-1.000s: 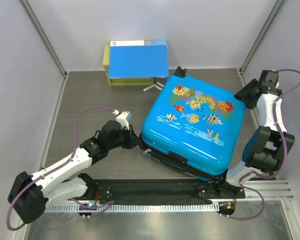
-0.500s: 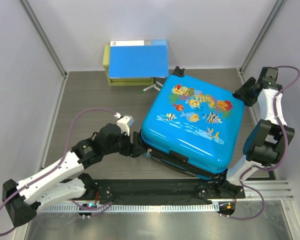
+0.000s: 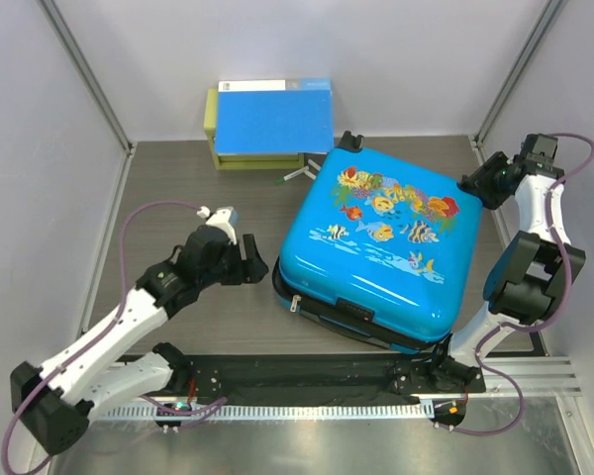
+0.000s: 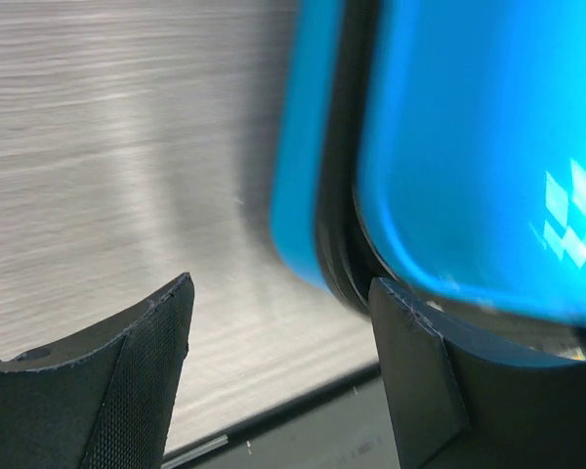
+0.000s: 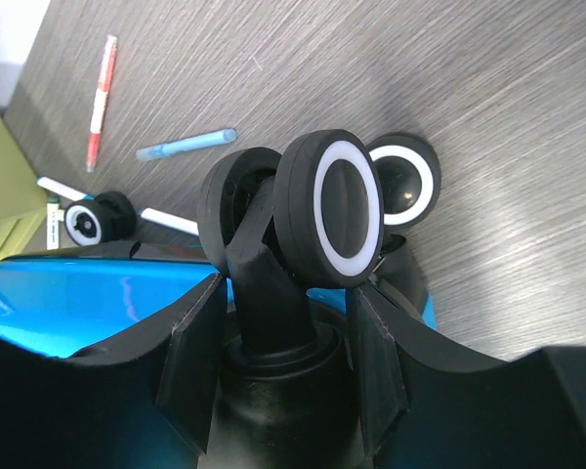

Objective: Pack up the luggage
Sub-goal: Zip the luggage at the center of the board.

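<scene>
The luggage point(image 3: 381, 247), bright blue with a fish print, lies closed and flat on the table's right half. My left gripper point(image 3: 249, 260) hovers just off its left edge, open, with only table between the fingers; the left wrist view shows the blue shell and dark seam point(image 4: 469, 147) just beyond that gripper point(image 4: 281, 283). My right gripper point(image 3: 478, 186) is at the luggage's far right corner. In the right wrist view its pads point(image 5: 285, 288) clamp the black mount under a double wheel point(image 5: 337, 210), above the blue shell point(image 5: 88, 293).
A flat blue folder point(image 3: 275, 116) lies on a yellow-green box point(image 3: 247, 158) at the back. A red pen point(image 5: 100, 98), a blue marker point(image 5: 186, 147) and a white pen point(image 3: 299, 174) lie behind the luggage. Enclosure walls stand on both sides; a black rail point(image 3: 307, 376) runs along the front.
My left gripper has opened and drawn back to the left, away from the luggage's left edge. The right gripper has stayed on the wheel mount.
</scene>
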Robot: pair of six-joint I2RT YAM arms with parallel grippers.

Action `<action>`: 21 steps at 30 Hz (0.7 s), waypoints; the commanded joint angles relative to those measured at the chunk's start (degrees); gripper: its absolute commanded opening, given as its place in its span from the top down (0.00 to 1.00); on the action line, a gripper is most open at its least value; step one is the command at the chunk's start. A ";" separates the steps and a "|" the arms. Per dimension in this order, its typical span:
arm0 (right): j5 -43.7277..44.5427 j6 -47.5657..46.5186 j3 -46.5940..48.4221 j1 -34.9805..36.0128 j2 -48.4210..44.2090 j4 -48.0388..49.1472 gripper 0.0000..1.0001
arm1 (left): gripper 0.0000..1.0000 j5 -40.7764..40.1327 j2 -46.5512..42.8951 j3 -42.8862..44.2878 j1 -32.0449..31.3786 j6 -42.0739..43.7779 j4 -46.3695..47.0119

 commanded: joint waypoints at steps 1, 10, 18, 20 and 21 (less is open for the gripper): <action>-7.51 2.42 -2.72 0.79 -1.00 2.60 0.99 | 0.27 -4.24 8.48 6.06 3.73 -1.57 3.18; -7.34 2.78 -7.55 0.79 -4.60 2.95 0.99 | 0.32 1.28 24.66 16.52 4.35 -2.10 8.10; -7.78 4.88 -9.14 1.05 -6.71 2.60 0.99 | 0.33 9.20 22.66 17.06 3.13 -6.04 15.04; -6.90 4.98 -9.14 1.49 -7.41 1.73 0.99 | 0.33 10.16 21.77 16.97 2.16 -7.10 16.98; -6.29 4.89 -8.96 1.58 -7.50 1.20 0.93 | 0.33 10.26 21.42 17.31 1.72 -7.98 17.68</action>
